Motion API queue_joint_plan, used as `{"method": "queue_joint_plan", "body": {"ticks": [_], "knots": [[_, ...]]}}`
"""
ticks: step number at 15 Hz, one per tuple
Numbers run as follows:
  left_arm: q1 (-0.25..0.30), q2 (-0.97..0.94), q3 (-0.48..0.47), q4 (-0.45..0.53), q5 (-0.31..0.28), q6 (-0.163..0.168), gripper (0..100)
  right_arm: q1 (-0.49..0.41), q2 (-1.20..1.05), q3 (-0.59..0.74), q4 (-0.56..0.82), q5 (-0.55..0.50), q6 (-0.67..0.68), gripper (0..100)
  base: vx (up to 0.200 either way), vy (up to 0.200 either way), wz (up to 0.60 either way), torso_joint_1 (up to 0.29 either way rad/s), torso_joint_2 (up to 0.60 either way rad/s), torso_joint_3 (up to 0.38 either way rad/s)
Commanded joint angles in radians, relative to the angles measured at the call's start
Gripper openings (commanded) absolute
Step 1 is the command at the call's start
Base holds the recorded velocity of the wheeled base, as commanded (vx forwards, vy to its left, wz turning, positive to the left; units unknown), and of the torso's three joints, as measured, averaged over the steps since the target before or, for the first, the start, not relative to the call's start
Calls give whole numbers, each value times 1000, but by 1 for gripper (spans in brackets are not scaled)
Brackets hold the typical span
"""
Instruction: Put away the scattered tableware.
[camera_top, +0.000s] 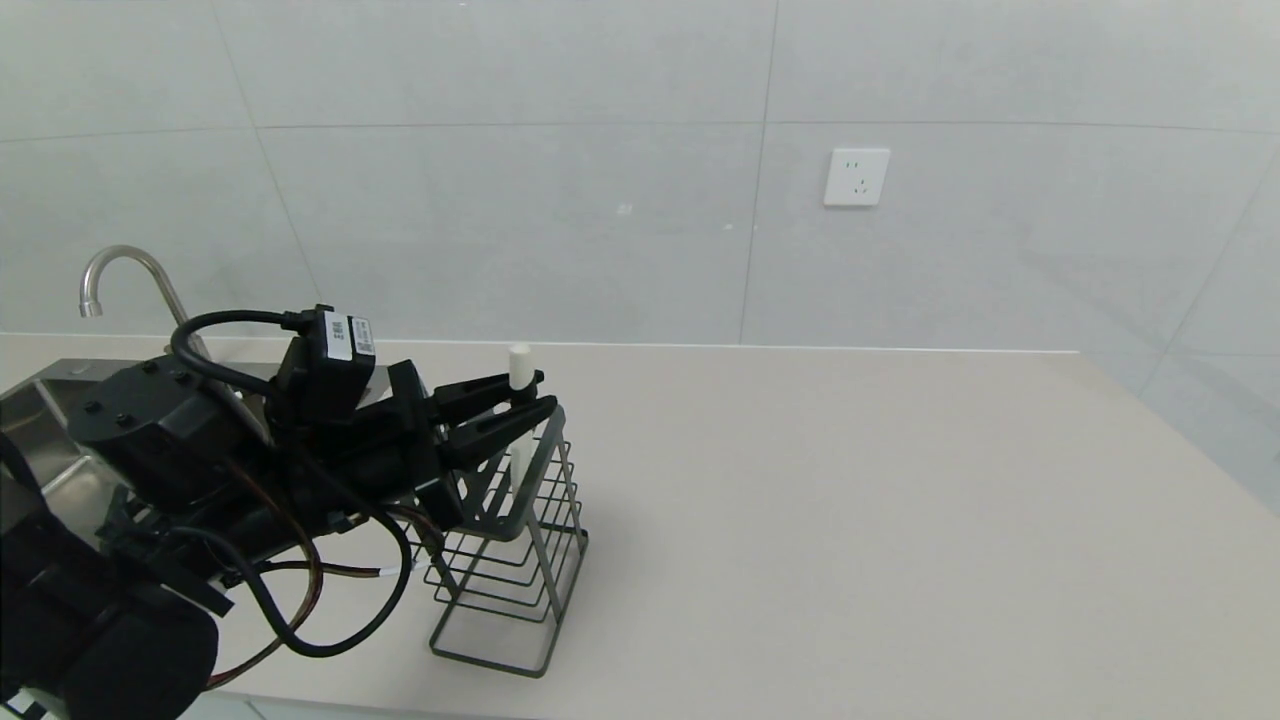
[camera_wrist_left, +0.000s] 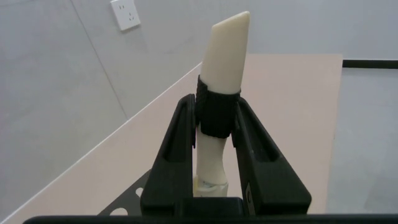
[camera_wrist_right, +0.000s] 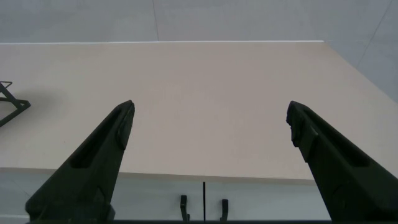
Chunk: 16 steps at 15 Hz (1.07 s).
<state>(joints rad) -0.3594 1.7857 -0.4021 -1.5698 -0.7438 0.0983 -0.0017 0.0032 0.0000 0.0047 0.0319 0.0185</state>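
white utensil handle (camera_top: 519, 362) (camera_wrist_left: 225, 56) stands upright, lower part down inside the wire rack (camera_top: 520, 560) | rack sits near the counter (camera_top: 850, 500) front edge, sink (camera_top: 40, 420) to its left | left gripper (camera_top: 520, 405) pinches the handle below its tip | right gripper (camera_wrist_right: 210, 112) hangs over the counter, fingers spread wide

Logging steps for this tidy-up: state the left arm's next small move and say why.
Probably open the left gripper: it is shut on the white utensil, which stands upright with its lower part already inside the wire rack.
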Motion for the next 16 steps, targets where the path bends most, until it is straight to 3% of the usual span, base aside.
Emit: {"method": "queue_joint_plan", "body": {"ticks": [1,2,3,11,16], "knots": [[2,6,2,-1,0,0,0,2,0,0,0,0,0,100,0,0,0,0,0,0],[2,7,5,-1,0,1,0,0,0,0,0,0,0,100,0,0,0,0,0,0],[2,7,14,-1,0,3,100,0,0,0,0,0,0,100,0,0,0,0,0,0],[42,-83,17,-1,-2,8,100,0,0,0,0,0,0,100,0,0,0,0,0,0],[53,-382,29,-1,3,-5,100,0,0,0,0,0,0,100,0,0,0,0,0,0]]}}
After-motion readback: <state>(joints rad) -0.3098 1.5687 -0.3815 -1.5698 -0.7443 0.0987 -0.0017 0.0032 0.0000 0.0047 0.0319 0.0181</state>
